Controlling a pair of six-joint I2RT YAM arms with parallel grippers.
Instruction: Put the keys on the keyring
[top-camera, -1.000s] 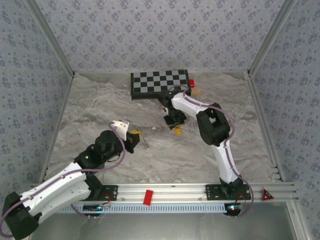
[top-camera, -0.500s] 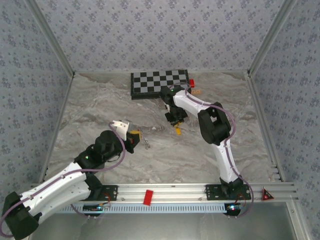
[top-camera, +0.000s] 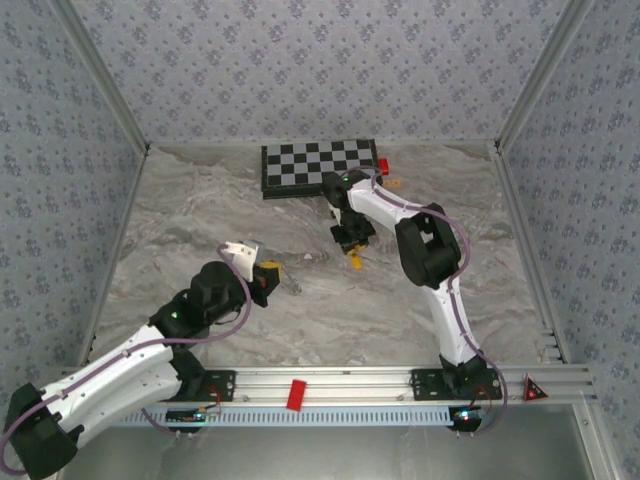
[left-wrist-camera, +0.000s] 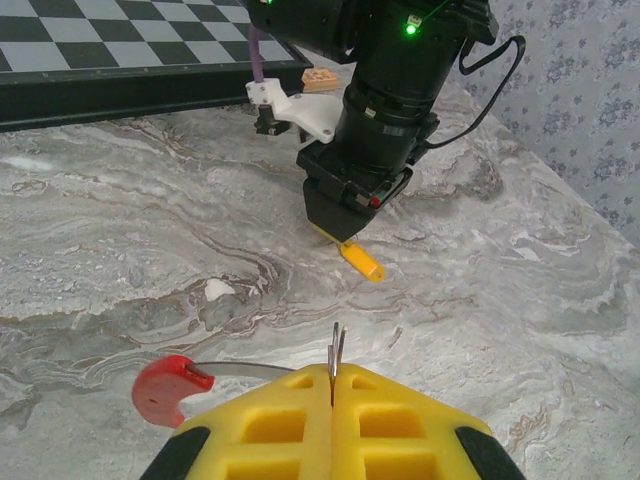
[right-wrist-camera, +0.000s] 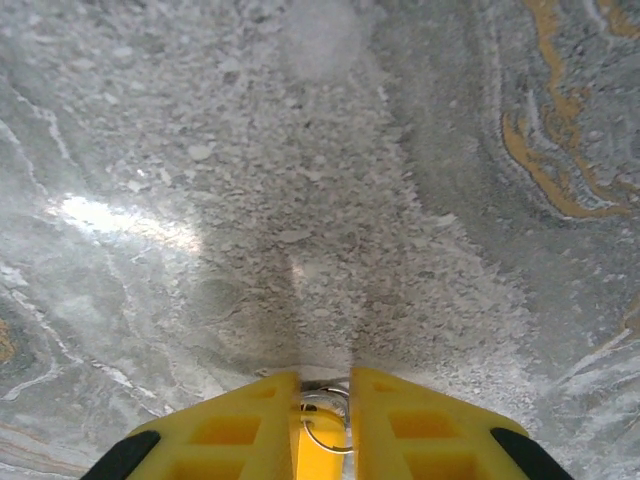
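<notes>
On open marble (top-camera: 200, 220) near the chessboard (top-camera: 310, 165), left pincer (left-wrist-camera: 332, 378) clamps keyring (left-wrist-camera: 168, 386), right pincer (right-wrist-camera: 324, 385) clamps key (left-wrist-camera: 363, 263).

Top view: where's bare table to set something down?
Free: the left side of the table, from its left edge to the left gripper; also the right strip past the right arm. Crowded: from the chessboard down to the right gripper and the key under it.

floral grey walls (top-camera: 320, 70), marbled table (top-camera: 200, 220), checkerboard (top-camera: 318, 165) at back
</notes>
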